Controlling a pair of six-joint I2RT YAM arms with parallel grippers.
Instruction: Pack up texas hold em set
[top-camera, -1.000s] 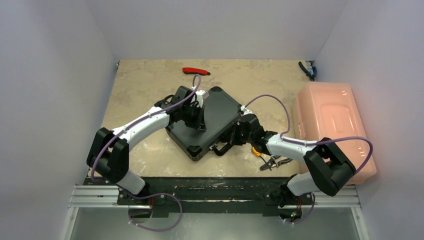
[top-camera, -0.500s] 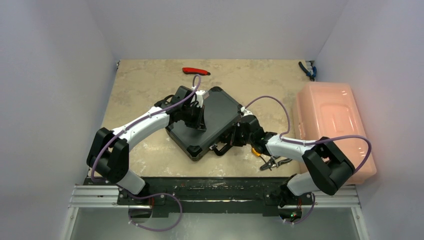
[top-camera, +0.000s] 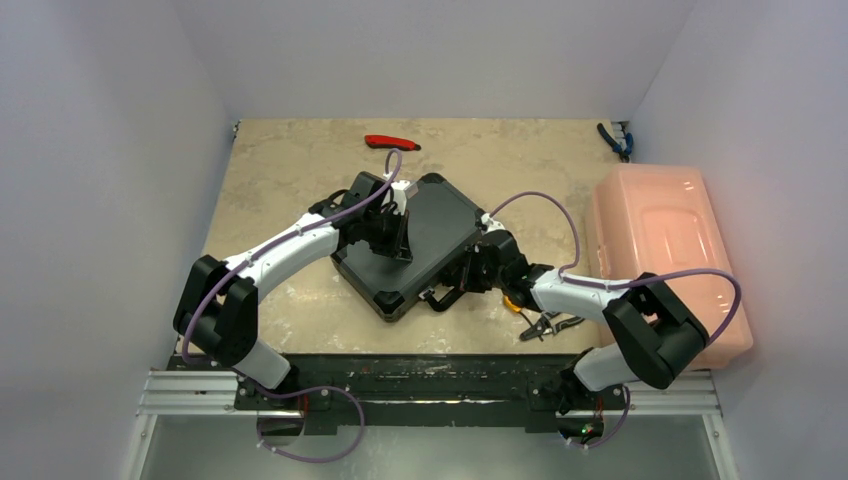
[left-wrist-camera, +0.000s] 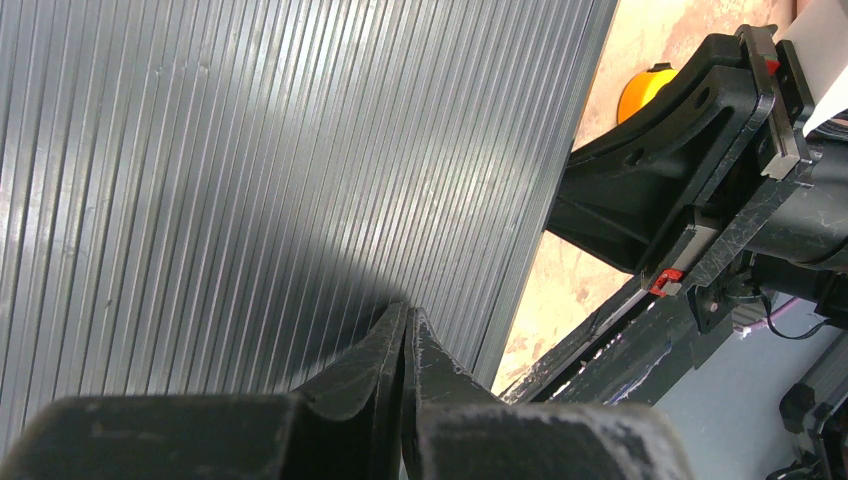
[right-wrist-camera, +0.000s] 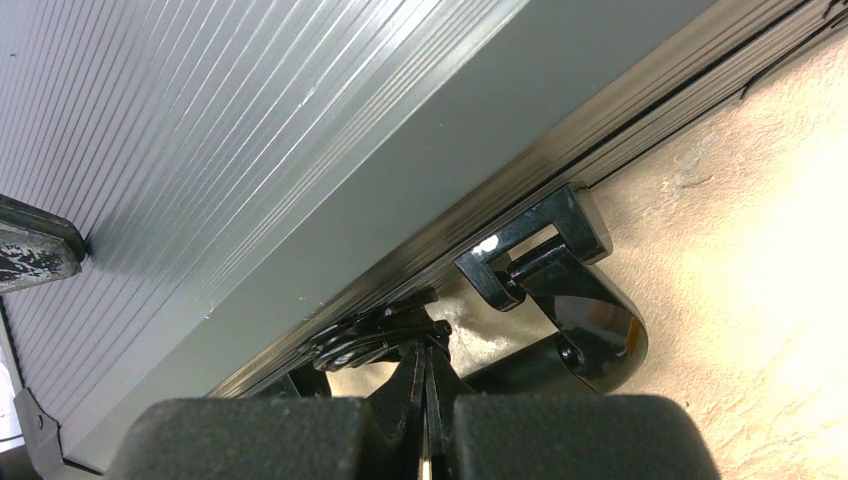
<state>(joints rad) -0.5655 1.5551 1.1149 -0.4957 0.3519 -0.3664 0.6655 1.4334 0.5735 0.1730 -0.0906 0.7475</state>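
The black ribbed briefcase (top-camera: 432, 232) lies closed and skewed on the table, its handle (top-camera: 445, 296) toward the near right. Cards, chips, dice and discs are hidden. My left gripper (top-camera: 400, 242) is shut, with its tips resting on the ribbed lid (left-wrist-camera: 250, 150); it also shows in the left wrist view (left-wrist-camera: 405, 318). My right gripper (top-camera: 470, 272) is shut at the case's front edge. In the right wrist view its tips (right-wrist-camera: 425, 358) touch a black latch (right-wrist-camera: 375, 335) beside the handle's hinge (right-wrist-camera: 590, 320).
An orange-yellow tape measure (top-camera: 512, 300) and black-handled pliers (top-camera: 546, 324) lie just right of the case, under the right forearm. A pink lidded bin (top-camera: 665, 250) fills the right side. A red-handled tool (top-camera: 392, 142) and blue-handled pliers (top-camera: 615, 140) lie at the back.
The right arm has barely moved. The left arm and the case have not moved.
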